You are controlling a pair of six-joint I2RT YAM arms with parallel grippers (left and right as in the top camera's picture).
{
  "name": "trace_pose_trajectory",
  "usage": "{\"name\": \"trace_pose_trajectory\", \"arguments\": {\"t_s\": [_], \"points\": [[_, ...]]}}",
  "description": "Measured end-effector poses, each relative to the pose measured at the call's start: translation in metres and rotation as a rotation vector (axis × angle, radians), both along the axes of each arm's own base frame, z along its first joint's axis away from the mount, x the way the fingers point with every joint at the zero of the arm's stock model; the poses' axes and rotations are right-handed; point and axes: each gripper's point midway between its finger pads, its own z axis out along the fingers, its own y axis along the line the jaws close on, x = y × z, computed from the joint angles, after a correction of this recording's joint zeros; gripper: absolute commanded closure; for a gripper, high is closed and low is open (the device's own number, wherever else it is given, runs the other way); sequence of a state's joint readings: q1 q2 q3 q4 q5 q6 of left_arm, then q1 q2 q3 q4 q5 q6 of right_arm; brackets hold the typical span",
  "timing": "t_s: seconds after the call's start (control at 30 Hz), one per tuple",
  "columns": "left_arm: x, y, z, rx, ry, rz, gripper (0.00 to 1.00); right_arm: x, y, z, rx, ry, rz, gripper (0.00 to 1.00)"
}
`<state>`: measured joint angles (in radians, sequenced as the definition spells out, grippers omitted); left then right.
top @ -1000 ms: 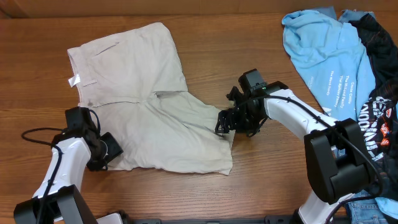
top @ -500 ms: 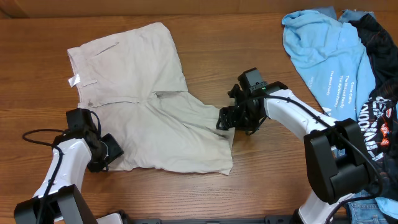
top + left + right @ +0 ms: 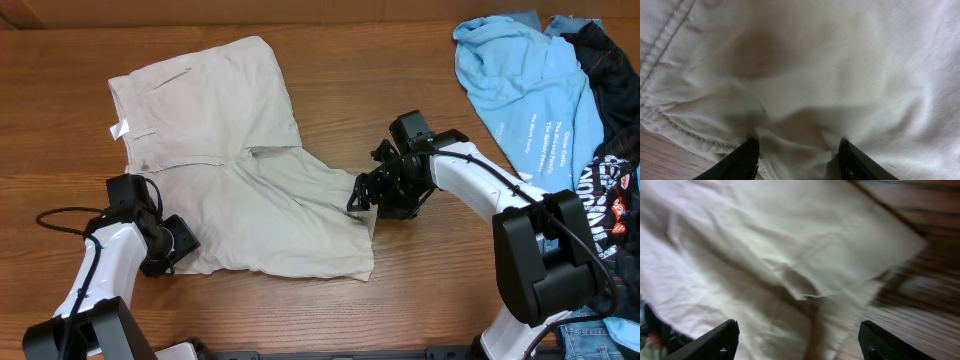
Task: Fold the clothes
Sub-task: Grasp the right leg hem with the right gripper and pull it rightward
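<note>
The beige shorts (image 3: 230, 170) lie spread flat on the wooden table (image 3: 400, 60), waistband to the far left and one leg pointing to the front right. My left gripper (image 3: 180, 240) is at the front left hem. In the left wrist view its fingers (image 3: 797, 150) are apart, with bunched fabric (image 3: 815, 60) between them. My right gripper (image 3: 362, 195) is at the right leg's edge. In the right wrist view its fingers (image 3: 797, 335) are wide open over the cloth (image 3: 765, 230), which looks blurred.
A light blue T-shirt (image 3: 525, 80) and a black garment with a white graphic (image 3: 610, 150) lie piled at the far right. Bare wood (image 3: 920, 295) shows beside the shorts' right edge. A cable trails left of my left arm.
My right gripper has turned slightly at the leg's edge. My left arm and the shorts have not visibly moved.
</note>
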<state>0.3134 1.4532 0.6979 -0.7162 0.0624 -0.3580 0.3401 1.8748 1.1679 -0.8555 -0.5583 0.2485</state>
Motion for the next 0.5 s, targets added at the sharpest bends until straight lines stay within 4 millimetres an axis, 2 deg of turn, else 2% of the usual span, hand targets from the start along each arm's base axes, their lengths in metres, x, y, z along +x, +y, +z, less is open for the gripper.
{"name": "trace_pose_trajectory", "arguments": {"t_s": [0.2, 0.5], "points": [[0.0, 0.0, 0.0, 0.0, 0.0, 0.0, 0.43, 0.013, 0.009, 0.005, 0.052, -0.061, 0.004, 0.19], [0.0, 0.0, 0.0, 0.0, 0.001, 0.0, 0.42, 0.022, -0.004, -0.004, -0.045, -0.085, -0.038, 0.18]]}}
